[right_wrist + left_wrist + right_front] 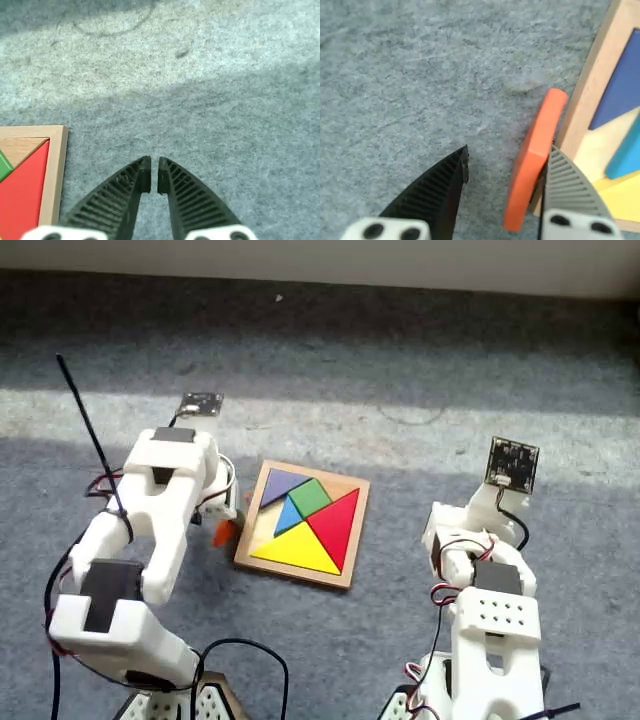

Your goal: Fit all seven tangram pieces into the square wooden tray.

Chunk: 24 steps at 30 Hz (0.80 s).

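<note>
Both fingers (437, 185) of your left gripper (509, 150) stand wide apart, low over the grey carpet (420, 65). The orange piece (535, 150) stands on edge between them, tilted. It leans on the pale finger and is clear of the dark one. It sits just outside the wooden tray (592, 80), close against its rim; you cannot tell whether they touch.

Your right gripper (154, 172) is all but closed on nothing, over carpet on the tray's other side.

In the tray, the purple piece (282, 483), green piece (311, 496), blue piece (289, 515), red piece (338, 523) and yellow piece (296, 548) lie flat. Bare wood shows along the side nearest the orange piece. Open carpet surrounds the tray.
</note>
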Motion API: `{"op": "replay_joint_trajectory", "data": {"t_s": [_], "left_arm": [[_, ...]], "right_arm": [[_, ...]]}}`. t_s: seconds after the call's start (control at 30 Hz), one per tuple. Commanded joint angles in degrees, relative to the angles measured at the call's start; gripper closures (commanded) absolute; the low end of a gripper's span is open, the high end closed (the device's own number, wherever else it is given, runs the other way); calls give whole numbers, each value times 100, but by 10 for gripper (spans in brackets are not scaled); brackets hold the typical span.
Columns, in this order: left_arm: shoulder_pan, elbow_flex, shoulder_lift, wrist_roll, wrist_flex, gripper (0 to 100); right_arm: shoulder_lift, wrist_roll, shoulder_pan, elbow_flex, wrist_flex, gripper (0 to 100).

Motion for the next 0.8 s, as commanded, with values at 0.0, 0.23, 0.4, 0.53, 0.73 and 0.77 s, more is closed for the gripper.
{"op": "replay_joint_trajectory", "data": {"t_s": [0.0,0.23,0.4,0.53,0.73,0.77], "left_arm": [[189,-374,75,18,237,755],[171,-409,92,18,229,755],[-136,-514,-31,18,316,755],[-321,-497,-418,18,431,755],[-321,-57,-901,18,387,755],[-321,-40,-936,18,387,755]], "right_arm": [[-110,62,-57,-48,-154,959],[-119,62,-57,-48,-154,959],[-119,62,-57,-57,-154,959],[-127,62,-57,-57,-154,959],[-110,62,-57,-66,-154,959],[-110,62,-57,-66,-154,959]]}}
